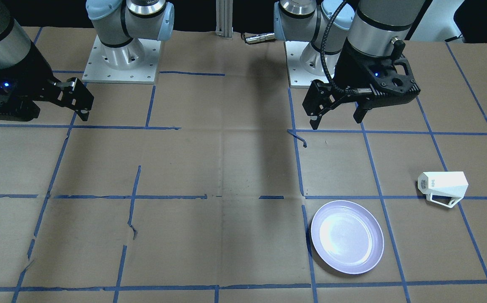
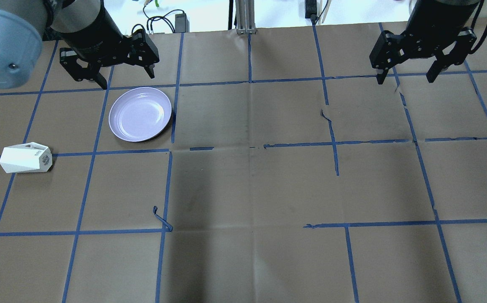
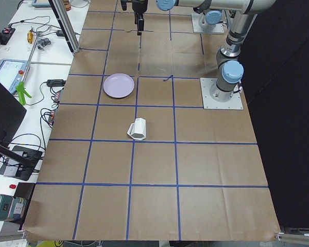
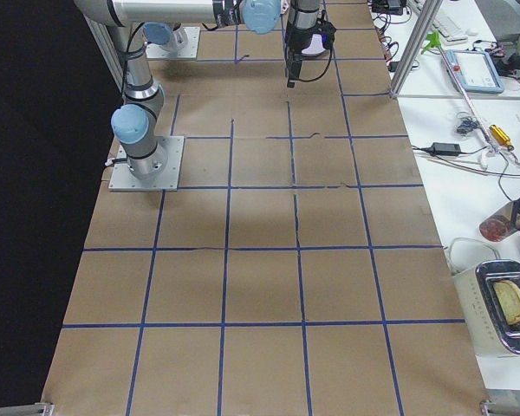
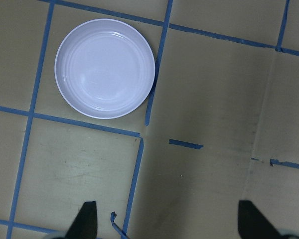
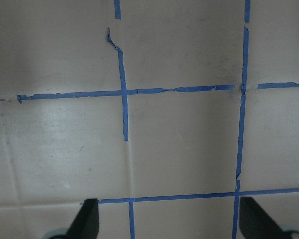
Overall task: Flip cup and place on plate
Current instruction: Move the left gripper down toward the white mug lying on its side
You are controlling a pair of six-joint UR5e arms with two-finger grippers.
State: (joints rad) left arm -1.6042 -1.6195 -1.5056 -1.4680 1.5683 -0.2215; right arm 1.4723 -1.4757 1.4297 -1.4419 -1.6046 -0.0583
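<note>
The white faceted cup (image 2: 25, 158) lies on its side on the table at the robot's far left, its printed base towards the table's middle; it also shows in the front view (image 1: 443, 187) and the left side view (image 3: 138, 128). The lavender plate (image 2: 140, 114) sits upright and bare to the cup's right and farther out, and shows in the front view (image 1: 347, 237) and the left wrist view (image 5: 105, 68). My left gripper (image 2: 125, 77) hangs open and empty above the table nearer me than the plate. My right gripper (image 2: 405, 75) hangs open and empty far to the right.
The table (image 2: 247, 189) is brown paper crossed by blue tape lines, with torn tape curls (image 2: 162, 221) near the middle. The arm bases (image 1: 121, 59) stand at the robot's edge. Cables, tools and a tray (image 4: 507, 308) lie on side benches off the table.
</note>
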